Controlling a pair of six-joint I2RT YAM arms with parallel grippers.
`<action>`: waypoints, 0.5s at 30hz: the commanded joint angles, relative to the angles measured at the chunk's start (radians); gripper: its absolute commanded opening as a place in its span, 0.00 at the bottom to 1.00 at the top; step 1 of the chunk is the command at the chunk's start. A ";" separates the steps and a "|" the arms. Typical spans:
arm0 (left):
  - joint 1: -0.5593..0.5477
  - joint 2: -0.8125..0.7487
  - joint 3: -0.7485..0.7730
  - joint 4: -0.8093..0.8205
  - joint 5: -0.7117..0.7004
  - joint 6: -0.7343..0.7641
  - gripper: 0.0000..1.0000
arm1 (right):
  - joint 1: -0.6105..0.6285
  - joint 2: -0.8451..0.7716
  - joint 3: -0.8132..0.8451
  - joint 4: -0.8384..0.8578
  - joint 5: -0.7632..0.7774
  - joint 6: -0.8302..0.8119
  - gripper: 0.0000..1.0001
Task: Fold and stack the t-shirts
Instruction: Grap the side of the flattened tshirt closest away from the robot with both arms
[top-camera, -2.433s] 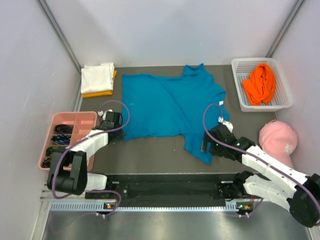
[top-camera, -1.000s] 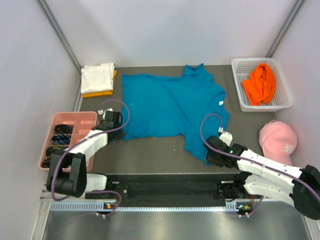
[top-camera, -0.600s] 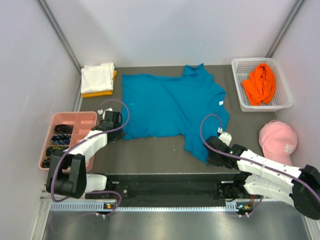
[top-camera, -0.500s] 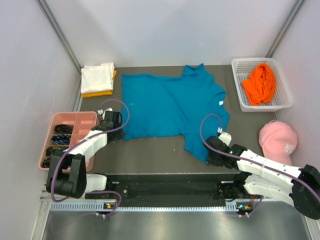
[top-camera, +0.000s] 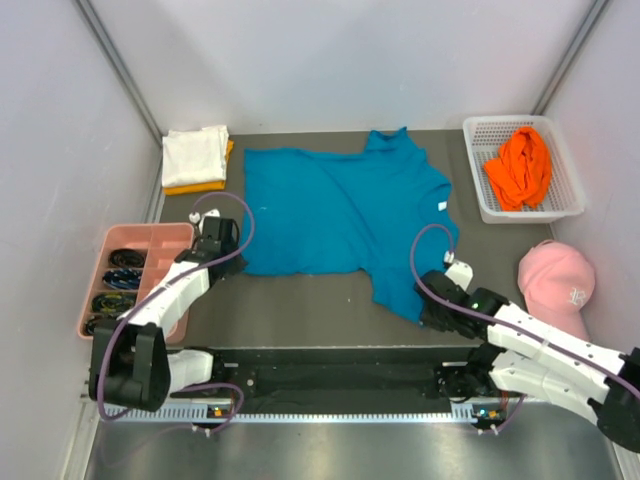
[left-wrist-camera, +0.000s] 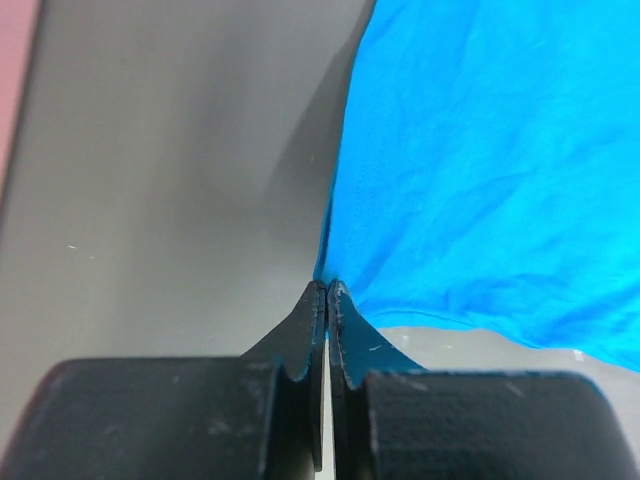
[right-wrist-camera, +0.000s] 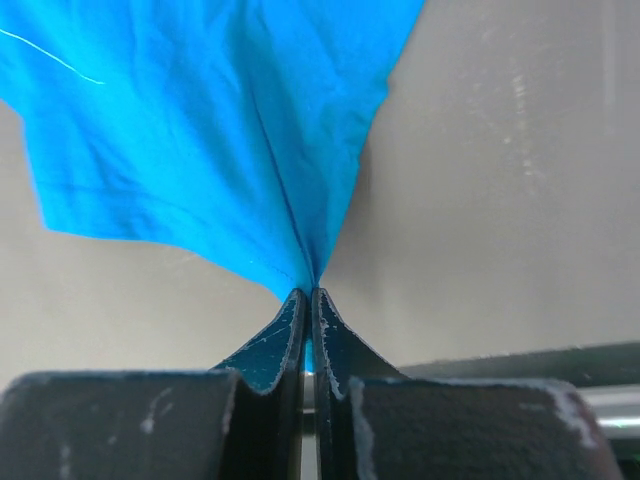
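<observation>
- The left jaws are pressed together on the near left corner of the teal-blue t-shirt (top-camera: 340, 210), with only a thin sliver of cloth showing between the tips.
- From that pinch the cloth spreads ahead of the left jaws and off to their right. To their left lies bare grey bench (top-camera: 300, 300).
- The right jaws are closed tight on the shirt's near right corner, a point of cloth caught between the tips.
- From the right jaws the cloth rises in a sharp pleat, then fans ahead and to their left. The bench shows bare to their right.
- The rest of the teal-blue t-shirt lies spread on the bench between and beyond the two sets of jaws, its far edge well ahead of both.
- The white t-shirt (top-camera: 194, 153) lies folded on top of the yellow-orange t-shirt (top-camera: 196, 186), well ahead of the left jaws and slightly to their left.
- The bright orange t-shirt (top-camera: 519, 166) lies crumpled in a white basket (top-camera: 530, 213), well ahead of the right jaws and to their right.
- A pink cap (top-camera: 556, 281) sits on the bench near the right jaws, on their right.
- A pink tray (top-camera: 150, 230) with dark items in its compartments sits just beside the left jaws, on their left.
</observation>
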 joint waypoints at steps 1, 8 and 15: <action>0.012 -0.064 0.063 -0.051 -0.022 0.017 0.00 | 0.012 -0.073 0.103 -0.159 0.076 -0.002 0.00; 0.024 -0.109 0.086 -0.110 -0.033 0.026 0.00 | 0.012 -0.137 0.171 -0.287 0.116 0.002 0.00; 0.058 -0.179 0.136 -0.211 -0.082 0.049 0.00 | 0.012 -0.166 0.198 -0.336 0.134 0.024 0.00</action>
